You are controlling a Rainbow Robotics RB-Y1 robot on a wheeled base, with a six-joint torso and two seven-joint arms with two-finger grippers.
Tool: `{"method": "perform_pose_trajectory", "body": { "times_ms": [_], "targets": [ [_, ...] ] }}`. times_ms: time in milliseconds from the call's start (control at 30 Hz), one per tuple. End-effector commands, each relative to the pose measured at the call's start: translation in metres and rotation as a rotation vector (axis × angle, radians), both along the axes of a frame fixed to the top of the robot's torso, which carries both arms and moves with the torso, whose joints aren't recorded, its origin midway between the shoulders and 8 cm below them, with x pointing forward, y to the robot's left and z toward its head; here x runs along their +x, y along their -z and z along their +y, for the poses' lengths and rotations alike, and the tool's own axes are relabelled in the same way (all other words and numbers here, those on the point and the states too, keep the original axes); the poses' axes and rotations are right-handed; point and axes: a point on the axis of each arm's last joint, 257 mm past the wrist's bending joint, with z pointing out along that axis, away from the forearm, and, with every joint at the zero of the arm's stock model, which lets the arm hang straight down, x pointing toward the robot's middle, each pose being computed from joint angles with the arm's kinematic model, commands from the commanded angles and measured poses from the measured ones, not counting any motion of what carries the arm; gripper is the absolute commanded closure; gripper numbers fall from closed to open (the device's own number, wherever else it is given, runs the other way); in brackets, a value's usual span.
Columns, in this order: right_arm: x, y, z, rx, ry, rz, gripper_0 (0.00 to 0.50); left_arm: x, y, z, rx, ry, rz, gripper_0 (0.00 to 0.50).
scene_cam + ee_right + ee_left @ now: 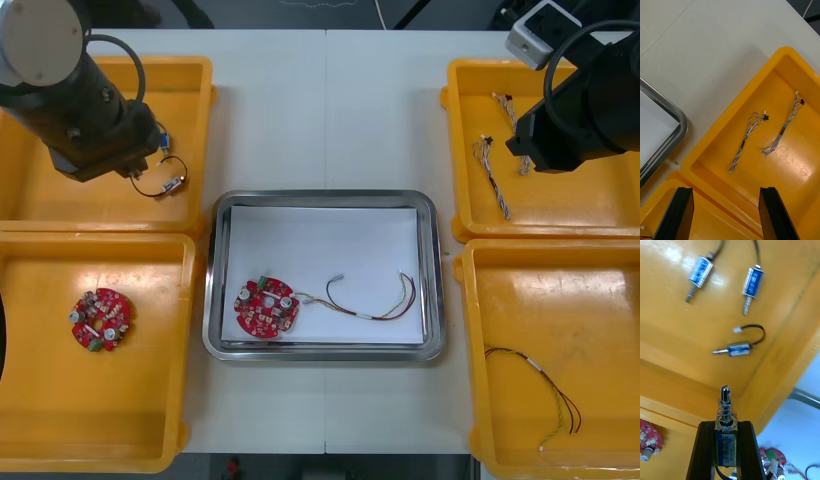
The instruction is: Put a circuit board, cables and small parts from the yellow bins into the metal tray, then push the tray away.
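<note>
My left gripper hangs above the far left yellow bin, shut on a small metal part with a spring and a blue label. Three more small metal parts lie on the bin floor beyond the fingers. Over the far right bin, my right gripper is open and holds nothing, with two twisted blue and white cables lying ahead of it. The metal tray, white inside, holds a red circuit board and a red and yellow cable.
The near left bin holds another red circuit board. In the near right bin lies a red and yellow cable. Bare table runs between the bins, both beyond the tray and in front of it.
</note>
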Motion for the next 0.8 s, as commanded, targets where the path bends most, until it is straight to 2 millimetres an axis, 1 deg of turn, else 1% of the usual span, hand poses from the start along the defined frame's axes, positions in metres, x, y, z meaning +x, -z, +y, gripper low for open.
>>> {"method": "perform_pose_trajectory", "body": {
  "times_ms": [33, 67, 133, 167, 200, 267, 367, 533, 633, 800],
  "targets": [
    [0.007, -0.008, -0.035, 0.051, 0.111, 0.004, 0.0, -0.005, -0.012, -0.058, 0.061, 0.206, -0.041, 0.498],
    [0.007, -0.006, -0.037, 0.056, 0.118, 0.009, 0.0, -0.007, -0.009, -0.064, 0.067, 0.219, -0.038, 0.499],
    [0.012, -0.003, -0.049, 0.066, 0.162, 0.026, 0.0, -0.011, -0.002, -0.079, 0.094, 0.258, -0.037, 0.498],
    [0.013, -0.001, -0.052, 0.066, 0.172, 0.029, 0.0, -0.013, 0.0, -0.083, 0.098, 0.268, -0.035, 0.497],
    [0.016, 0.001, -0.058, 0.069, 0.196, 0.037, 0.0, -0.015, 0.005, -0.089, 0.102, 0.284, -0.027, 0.497],
    [0.021, 0.004, -0.071, 0.07, 0.244, 0.049, 0.0, -0.017, 0.011, -0.103, 0.105, 0.315, -0.027, 0.499],
    [0.03, 0.008, -0.08, 0.085, 0.282, 0.08, 0.0, -0.016, 0.019, -0.118, 0.114, 0.345, -0.039, 0.497],
    [0.046, 0.015, -0.086, 0.134, 0.329, 0.158, 0.0, -0.017, 0.035, -0.137, 0.134, 0.379, -0.039, 0.498],
    [0.058, 0.018, -0.086, 0.158, 0.36, 0.2, 0.0, -0.015, 0.047, -0.143, 0.141, 0.387, -0.031, 0.497],
    [0.079, 0.009, -0.085, 0.146, 0.413, 0.24, 0.0, -0.008, 0.067, -0.15, 0.158, 0.395, -0.027, 0.499]
  ]
}}
